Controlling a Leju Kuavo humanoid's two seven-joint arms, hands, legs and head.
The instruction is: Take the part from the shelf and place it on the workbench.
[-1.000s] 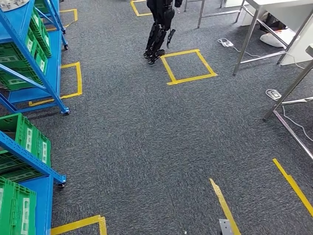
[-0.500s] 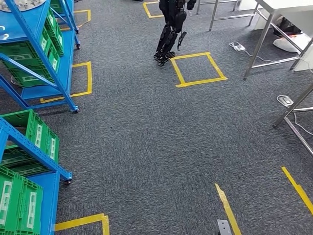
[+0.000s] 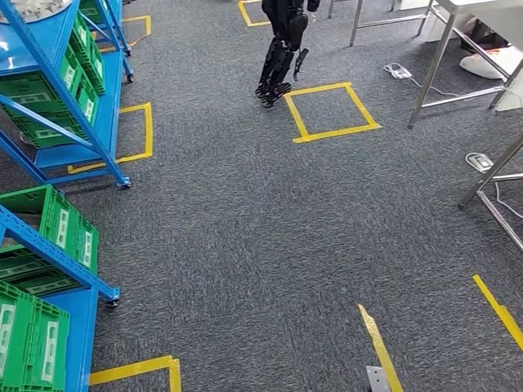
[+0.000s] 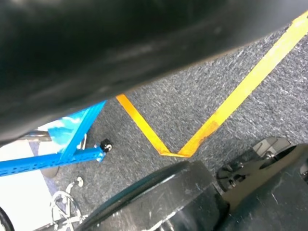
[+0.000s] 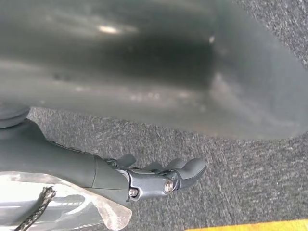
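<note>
Far left of the head view: my blue shelf [image 3: 73, 122] with green crates [image 3: 59, 224] stacked on it. The part's presumably in there, but I can't actually spot it, so weight and grip spot are anyone's guess. Mid-frame top, another robot [image 3: 280, 49] by a yellow tape square [image 3: 333, 110]. Right edge, workbench legs [image 3: 431, 73]. My right hand [image 5: 160, 178] hangs with fingers straight, holding nothing. Left hand: can't tell.

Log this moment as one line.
phase: standing still | right hand: empty, fingers extended | shelves: left, green bins | another robot: ahead | part: unseen
</note>
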